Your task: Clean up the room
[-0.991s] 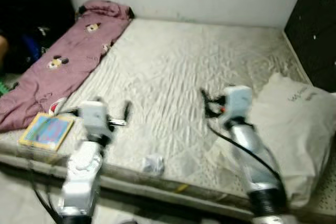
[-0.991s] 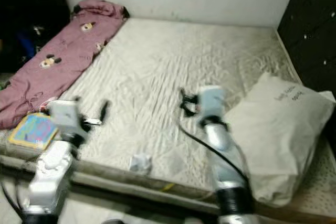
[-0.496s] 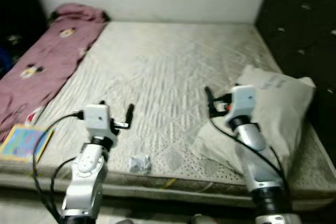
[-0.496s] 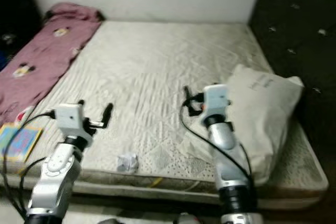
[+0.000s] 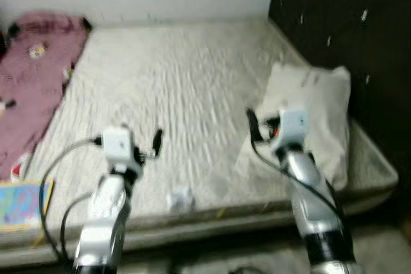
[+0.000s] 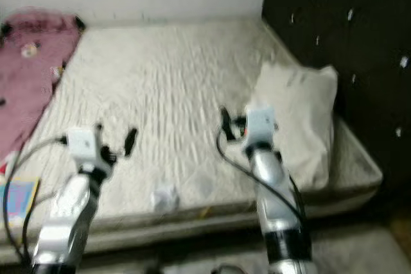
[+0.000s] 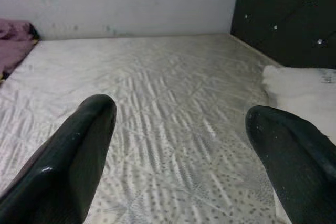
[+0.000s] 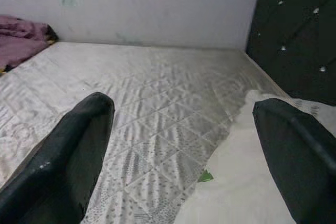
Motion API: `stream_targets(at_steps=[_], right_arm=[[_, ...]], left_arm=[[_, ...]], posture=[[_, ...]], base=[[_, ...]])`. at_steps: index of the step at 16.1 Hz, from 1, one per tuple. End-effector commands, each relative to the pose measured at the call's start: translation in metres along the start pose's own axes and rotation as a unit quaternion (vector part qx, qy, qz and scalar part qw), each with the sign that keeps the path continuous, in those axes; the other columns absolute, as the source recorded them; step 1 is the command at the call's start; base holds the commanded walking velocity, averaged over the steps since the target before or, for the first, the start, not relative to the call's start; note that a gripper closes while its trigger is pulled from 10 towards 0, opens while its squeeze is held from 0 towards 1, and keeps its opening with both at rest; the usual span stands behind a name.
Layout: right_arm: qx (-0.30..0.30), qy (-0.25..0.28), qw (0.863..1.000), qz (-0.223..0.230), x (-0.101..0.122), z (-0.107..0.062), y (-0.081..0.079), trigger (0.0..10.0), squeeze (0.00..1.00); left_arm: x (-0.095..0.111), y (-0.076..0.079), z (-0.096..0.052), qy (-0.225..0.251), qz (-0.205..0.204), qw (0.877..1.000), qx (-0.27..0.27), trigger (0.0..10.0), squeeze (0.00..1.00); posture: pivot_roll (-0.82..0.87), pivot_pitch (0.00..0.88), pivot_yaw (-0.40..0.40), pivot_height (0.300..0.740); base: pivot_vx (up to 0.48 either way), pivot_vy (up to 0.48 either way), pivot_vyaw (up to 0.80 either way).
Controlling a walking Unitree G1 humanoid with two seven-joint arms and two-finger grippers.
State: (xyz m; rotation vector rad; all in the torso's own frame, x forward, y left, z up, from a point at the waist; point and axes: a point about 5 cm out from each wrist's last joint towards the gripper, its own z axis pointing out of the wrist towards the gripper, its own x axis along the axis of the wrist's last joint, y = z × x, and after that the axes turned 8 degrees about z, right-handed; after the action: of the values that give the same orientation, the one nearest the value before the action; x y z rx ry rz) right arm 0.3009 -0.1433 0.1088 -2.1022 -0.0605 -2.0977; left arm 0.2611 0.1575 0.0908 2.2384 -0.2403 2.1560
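Bed: bare quilted mattress (image 5: 173, 88), pillow (image 5: 314, 113) at 3 o'clock, pink blanket (image 5: 32, 88) at 10
Left gripper (image 7: 178, 145): wide, empty
Right gripper (image 8: 184, 145): wide, empty

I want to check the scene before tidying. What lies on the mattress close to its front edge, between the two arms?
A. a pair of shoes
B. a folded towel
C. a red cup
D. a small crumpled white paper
D: a small crumpled white paper lies on the mattress near its front edge, between the arms.
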Motion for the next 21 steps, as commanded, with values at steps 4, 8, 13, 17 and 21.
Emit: stream_targets(at_steps=[4, 8, 13, 17, 21], right_arm=[[0.011, 0.015, 1.000, 0.003, 0.008, 0.006, -0.006, 10.0, 0.00], [0.010, 0.021, 1.000, -0.006, 0.009, 0.006, -0.007, 10.0, 0.00], [-0.002, 0.023, 1.000, 0.007, 0.010, 0.005, -0.002, 10.0, 0.00], [-0.021, 0.017, 0.999, 0.038, 0.009, -0.001, 0.002, 10.0, 0.00], [-0.017, 0.008, 0.999, 0.038, 0.006, 0.002, 0.000, 10.0, 0.00]], left_arm=[[0.005, -0.007, 0.002, 0.010, 0.007, 1.000, 0.010, 10.0, 0.00], [0.006, -0.010, 0.002, 0.011, 0.005, 1.000, 0.018, 10.0, 0.00], [0.008, -0.018, 0.001, 0.004, 0.023, 0.998, 0.052, 10.0, 0.00], [0.005, -0.026, -0.014, -0.006, 0.021, 0.998, 0.060, 10.0, 0.00], [0.003, -0.023, -0.011, -0.018, 0.000, 0.998, 0.061, 10.0, 0.00]], posture=[[-0.09, 0.000, 0.007, 0.740], [-0.09, 0.000, 0.012, 0.740], [-0.09, 0.000, 0.016, 0.740], [-0.08, 0.011, 0.014, 0.740], [-0.07, 0.023, 0.011, 0.740]], base=[[0.000, 0.000, 0.00], [0.000, 0.000, 0.00], [0.000, 0.000, 0.17], [0.000, 0.000, 0.00], [0.000, 0.326, 0.00]])
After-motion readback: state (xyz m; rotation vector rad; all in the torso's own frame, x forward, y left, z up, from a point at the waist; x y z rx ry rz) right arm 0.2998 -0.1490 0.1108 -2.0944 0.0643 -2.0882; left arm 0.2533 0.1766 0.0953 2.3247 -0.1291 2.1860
